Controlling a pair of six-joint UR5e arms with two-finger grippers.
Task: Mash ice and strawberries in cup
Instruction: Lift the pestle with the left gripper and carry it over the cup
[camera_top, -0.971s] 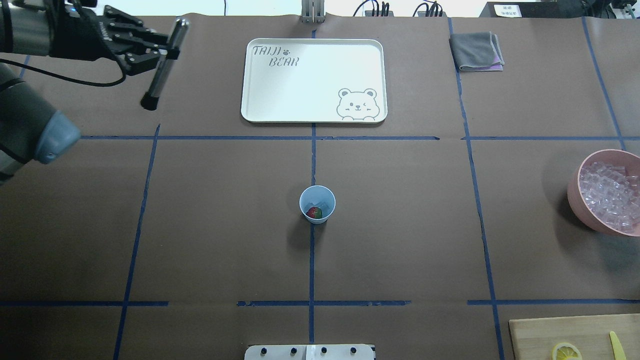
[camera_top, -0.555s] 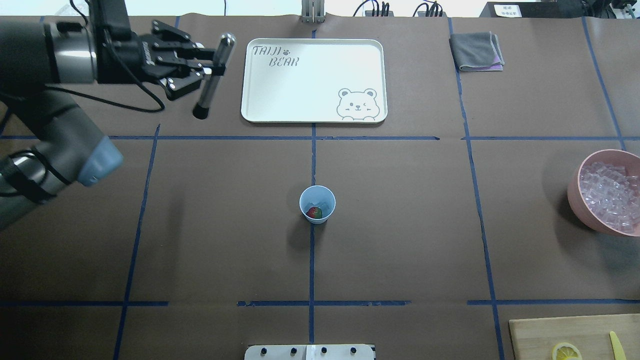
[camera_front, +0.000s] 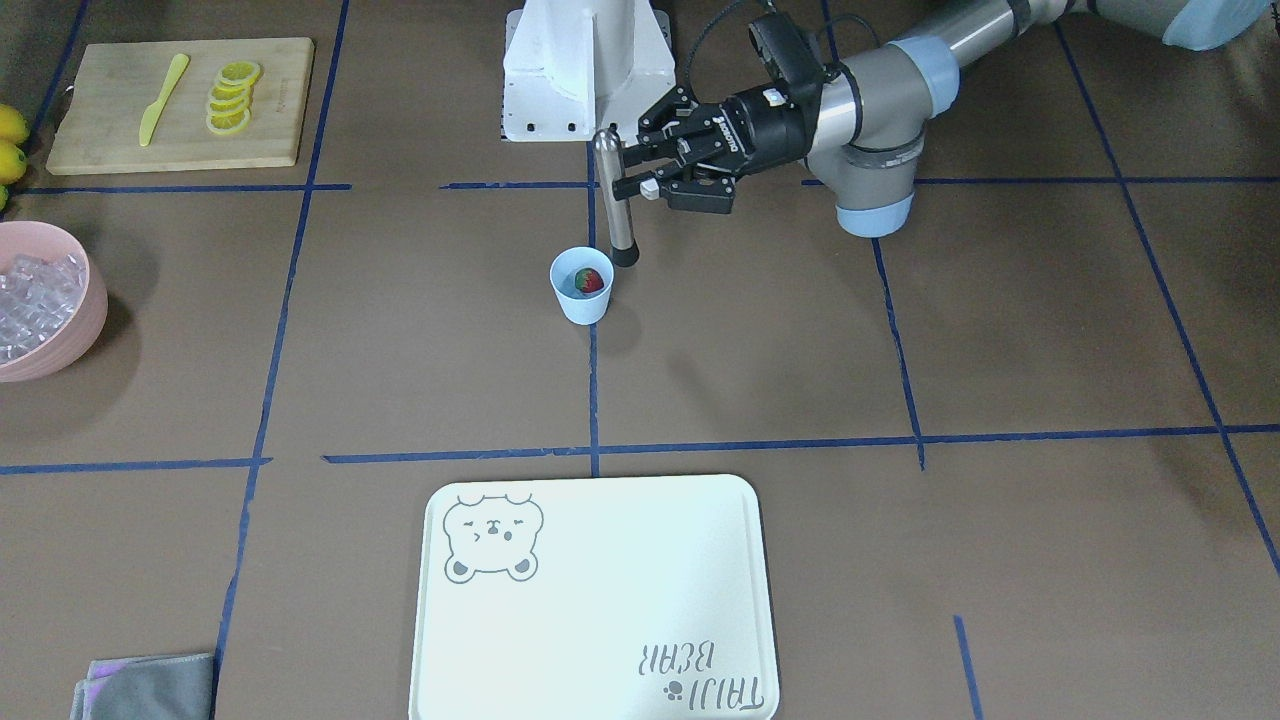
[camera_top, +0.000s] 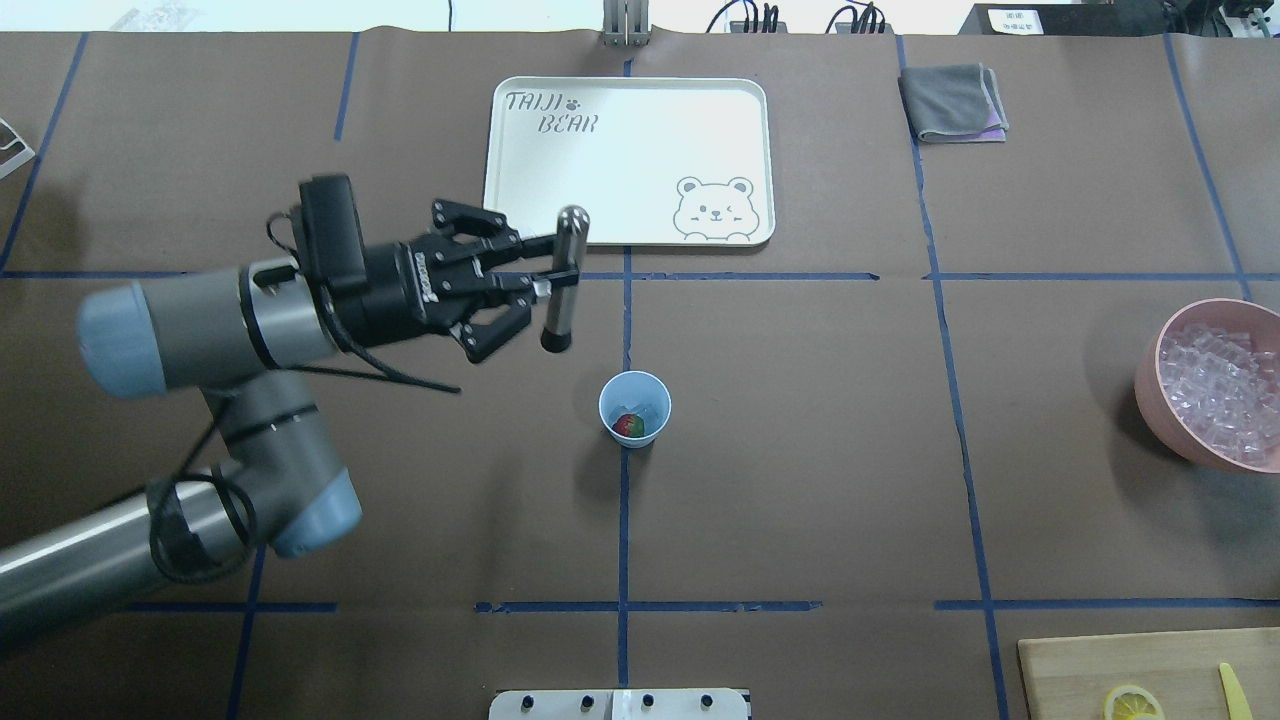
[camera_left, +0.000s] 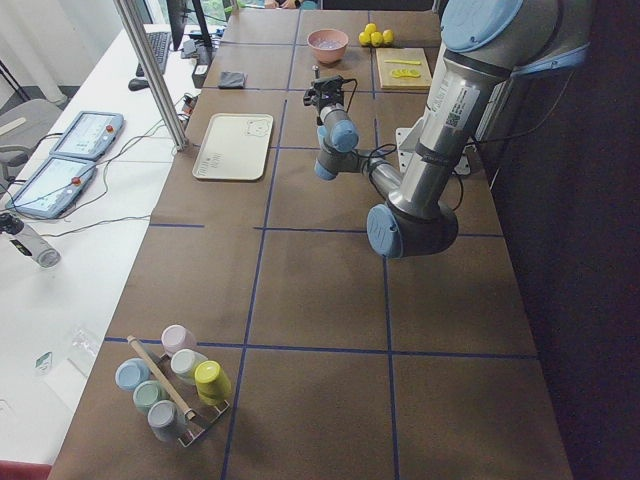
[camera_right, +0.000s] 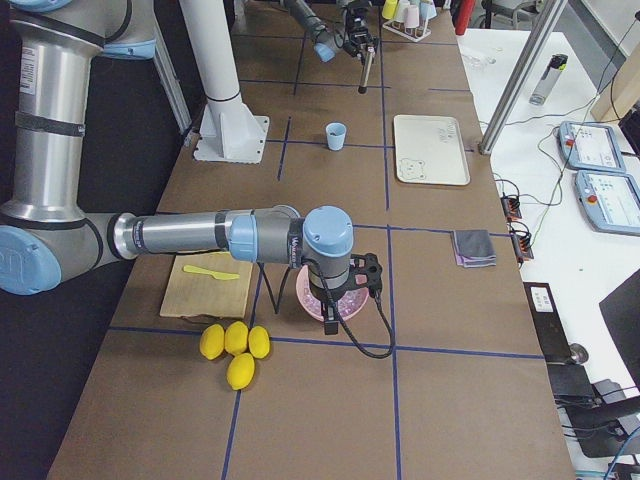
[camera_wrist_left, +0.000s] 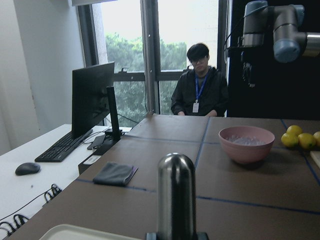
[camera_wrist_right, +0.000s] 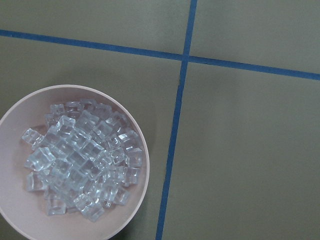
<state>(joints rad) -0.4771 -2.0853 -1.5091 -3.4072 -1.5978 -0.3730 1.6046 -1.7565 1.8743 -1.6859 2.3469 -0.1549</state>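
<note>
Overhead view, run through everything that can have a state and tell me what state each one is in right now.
left claw: shut on the metal muddler, raised off the table.
metal muddler: upright, tip outside the cup.
cup: upright, holding the strawberry and ice.
strawberry: whole, unmashed.
pink bowl: upright, filled with ice cubes.
cloth: folded.
right claw: above the pink bowl; open.
</note>
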